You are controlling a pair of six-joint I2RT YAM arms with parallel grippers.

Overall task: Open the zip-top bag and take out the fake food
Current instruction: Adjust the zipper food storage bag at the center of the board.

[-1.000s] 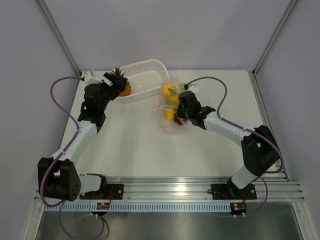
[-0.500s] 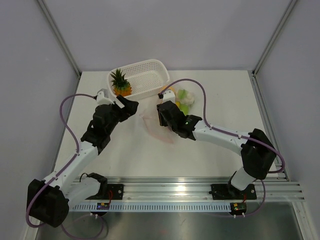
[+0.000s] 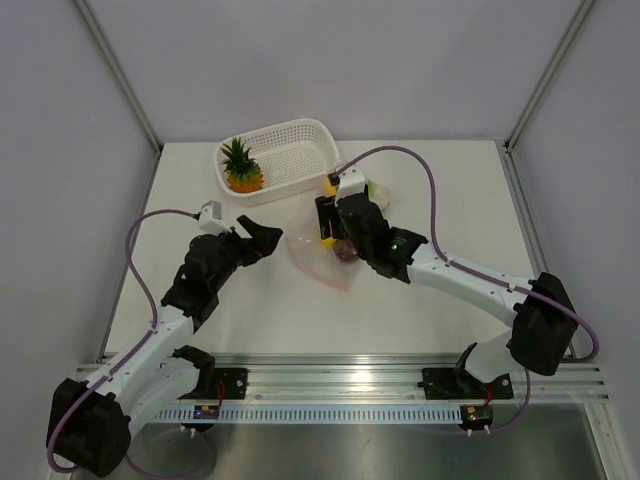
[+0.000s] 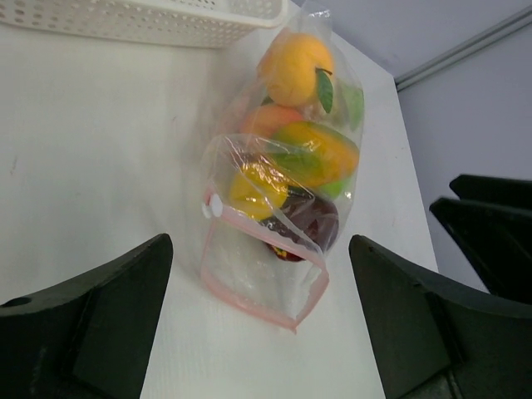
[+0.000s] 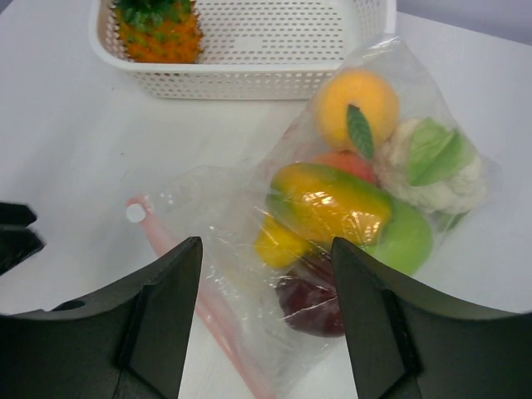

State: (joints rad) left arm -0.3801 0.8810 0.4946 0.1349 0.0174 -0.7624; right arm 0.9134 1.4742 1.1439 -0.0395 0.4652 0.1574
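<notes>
The zip-top bag [image 3: 312,262] lies on the table, its pink zip mouth [image 4: 259,293] gaping toward my left gripper [image 3: 262,236]. That gripper is open, well above the table just short of the mouth, and holds nothing. Inside the bag I see fake food: an orange [image 5: 356,96], a yellow-green piece [image 5: 328,204], white cauliflower [image 5: 432,170], a green apple [image 5: 409,243] and a dark red piece [image 5: 312,303]. My right gripper [image 3: 335,232] hovers open above the bag's middle, its fingers [image 5: 166,307] apart on either side of it. A pineapple [image 3: 240,168] stands in the basket.
The white perforated basket [image 3: 295,135] sits at the back of the table, just beyond the bag's far end. Grey walls close in the table at the back and on both sides. The two arms' cables loop above the table.
My left gripper left the pineapple in the basket and swung back down to the bag's mouth. My right gripper shifted left over the bag and went from shut to open.
</notes>
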